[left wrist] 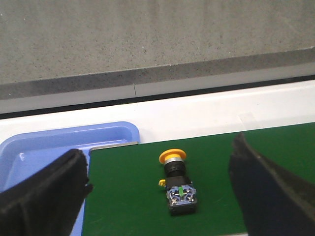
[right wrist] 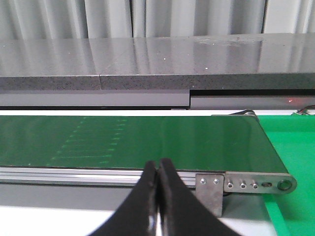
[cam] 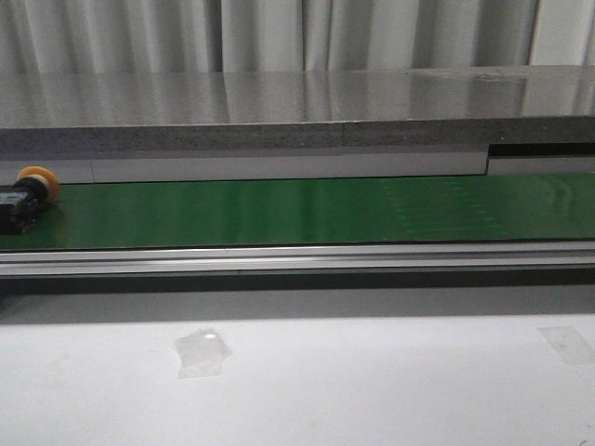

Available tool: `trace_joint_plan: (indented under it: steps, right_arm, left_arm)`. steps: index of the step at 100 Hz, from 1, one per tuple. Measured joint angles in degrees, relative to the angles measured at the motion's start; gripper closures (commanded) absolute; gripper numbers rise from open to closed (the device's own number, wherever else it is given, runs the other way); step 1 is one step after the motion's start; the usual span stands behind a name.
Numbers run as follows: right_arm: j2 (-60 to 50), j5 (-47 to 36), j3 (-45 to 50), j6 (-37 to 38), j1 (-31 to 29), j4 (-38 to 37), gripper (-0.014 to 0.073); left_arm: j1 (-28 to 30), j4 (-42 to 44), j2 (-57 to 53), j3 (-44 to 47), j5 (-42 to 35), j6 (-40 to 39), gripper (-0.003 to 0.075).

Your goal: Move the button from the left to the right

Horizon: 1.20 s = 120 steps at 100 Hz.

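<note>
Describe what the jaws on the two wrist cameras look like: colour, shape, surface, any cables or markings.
Both grippers carry matte black fingers. On the left gripper the fingers are broad, blunt-edged blocks with a slightly rough, foam-like surface. On the right gripper the fingers taper from a wide base to narrow rounded tips and look smoother. No cables, labels or markings show in either wrist view, and the arms themselves are out of frame.

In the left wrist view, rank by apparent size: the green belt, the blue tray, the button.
1. Green belt, largest, though cut off by the frame.
2. Blue tray, partly hidden by a gripper finger, so its true extent is unsure.
3. Button, clearly smallest.
</note>
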Motion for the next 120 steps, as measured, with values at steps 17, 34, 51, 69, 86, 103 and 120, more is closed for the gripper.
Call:
trace_joint_plan:
  steps: [17,34,51,69,86,103,120]
  right_arm:
    - [0.00,0.00,0.00,0.00,0.00,0.00,0.0662]
    - [0.00,0.00,0.00,0.00,0.00,0.00,0.0662]
    - [0.00,0.00,0.00,0.00,0.00,0.00,0.0662]
    - [0.00,0.00,0.00,0.00,0.00,0.00,0.0662]
    - [0.00,0.00,0.00,0.00,0.00,0.00,0.0662]
    - [0.00,0.00,0.00,0.00,0.00,0.00,0.0662]
    - [0.00,0.00,0.00,0.00,0.00,0.00,0.0662]
  left_arm:
    - [0.00,-0.15,-11.64,8.85,-4.85,0.00,0.0153]
    - [0.00,-0.68,-21.48,15.00,-6.70,0.00,0.0153]
    - [0.00,-0.82,-26.55,18.93,-6.48,0.00,0.0153]
    - [0.00,-0.82,-27.30,19.75,-6.58,0.00,0.0154]
    - [0.00,-0.82,-27.30,19.75,-6.68,0.00,0.0237]
    - [0.00,-0.82,-27.30,19.75,-6.68,0.00,0.0480]
    - [0.00,-0.82,-27.30,19.75,-6.68,0.00,0.0731]
